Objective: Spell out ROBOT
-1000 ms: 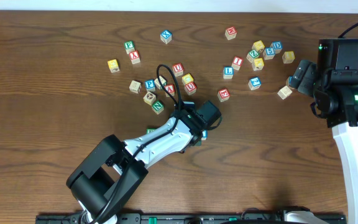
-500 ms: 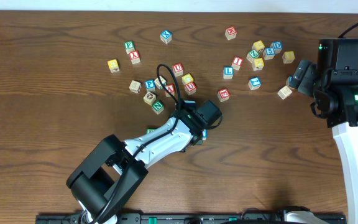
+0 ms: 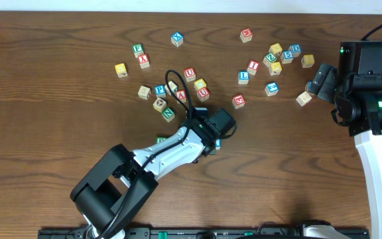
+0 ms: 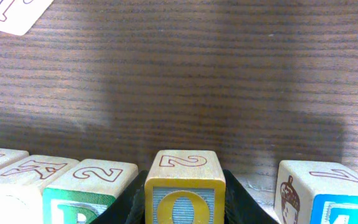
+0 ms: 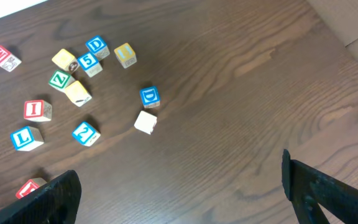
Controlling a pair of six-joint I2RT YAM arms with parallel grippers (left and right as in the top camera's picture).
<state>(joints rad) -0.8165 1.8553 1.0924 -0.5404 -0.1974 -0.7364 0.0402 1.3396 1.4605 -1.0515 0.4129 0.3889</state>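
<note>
The left hand (image 4: 184, 204) is clamped on a yellow-faced wooden O cube (image 4: 182, 171). The cube sits low in the gap of a row, just beside a green-printed wooden cube (image 4: 89, 186) and near a blue-printed wooden cube (image 4: 328, 186). The risk is that its black fingers (image 4: 241, 202), spreading to let go, shove these smooth, square-edged neighbours crooked on the dark, grained wooden surface (image 4: 179, 74). The right hand (image 5: 185, 193) hangs wide open and empty, well apart.

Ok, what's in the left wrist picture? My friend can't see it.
The left claw grips a yellow O cube in a row of wooden cubes on the table. A green-printed cube is left of it, an acorn cube right.
</note>
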